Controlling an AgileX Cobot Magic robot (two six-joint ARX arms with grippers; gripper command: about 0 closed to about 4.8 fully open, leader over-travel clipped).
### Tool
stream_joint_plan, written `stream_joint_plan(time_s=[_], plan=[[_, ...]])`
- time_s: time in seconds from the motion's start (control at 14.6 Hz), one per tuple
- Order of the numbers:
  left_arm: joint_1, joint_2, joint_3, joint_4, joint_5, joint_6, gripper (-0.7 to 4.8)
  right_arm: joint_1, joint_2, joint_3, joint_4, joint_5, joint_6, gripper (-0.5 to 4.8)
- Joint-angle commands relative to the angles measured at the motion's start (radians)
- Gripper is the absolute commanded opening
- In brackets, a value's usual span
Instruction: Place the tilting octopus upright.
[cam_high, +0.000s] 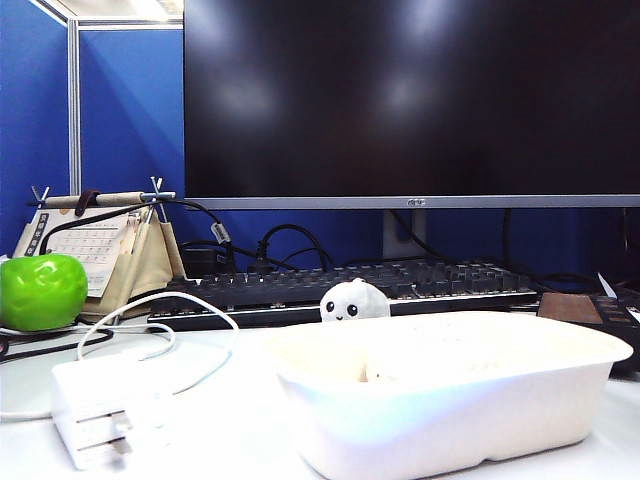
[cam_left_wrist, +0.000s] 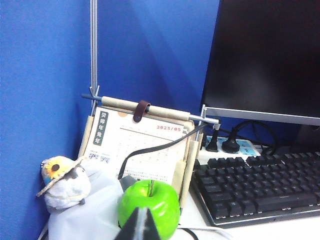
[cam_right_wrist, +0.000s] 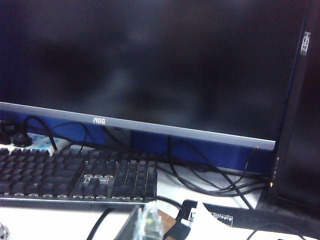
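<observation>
The octopus (cam_high: 354, 300) shows only its white domed head and two black dot eyes, peeking over the far rim of a white tub (cam_high: 450, 405). Its head looks level, and its tentacles are hidden behind the tub. Neither gripper appears in the exterior view. In the left wrist view my left gripper (cam_left_wrist: 140, 226) is shut to a dark point with nothing in it, just in front of a green apple (cam_left_wrist: 149, 205). My right gripper (cam_right_wrist: 145, 225) is a blurred, narrow tip with no gap showing, high over the desk before the keyboard (cam_right_wrist: 75, 177). The octopus is in neither wrist view.
The green apple (cam_high: 40, 290) and a desk calendar (cam_high: 95, 250) stand at the left, with a small bird toy (cam_left_wrist: 64, 182) beside them. A white power block (cam_high: 105, 405) with cables lies front left. The keyboard (cam_high: 340, 285) and a large monitor (cam_high: 410, 100) fill the back. A pale lump (cam_high: 400, 372) sits inside the tub.
</observation>
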Motion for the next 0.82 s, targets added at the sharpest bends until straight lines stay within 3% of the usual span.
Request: stream_joint_plan(time_s=[0.07, 0.82], plan=[[0.0, 0.001, 0.001, 0.01, 0.004, -0.003, -0.05, 0.001, -0.002, -0.002, 0.016, 0.0, 0.004, -0.05], [0.0, 0.001, 0.001, 0.01, 0.004, -0.003, -0.05, 0.001, -0.002, -0.002, 0.015, -0.029, 0.004, -0.05]])
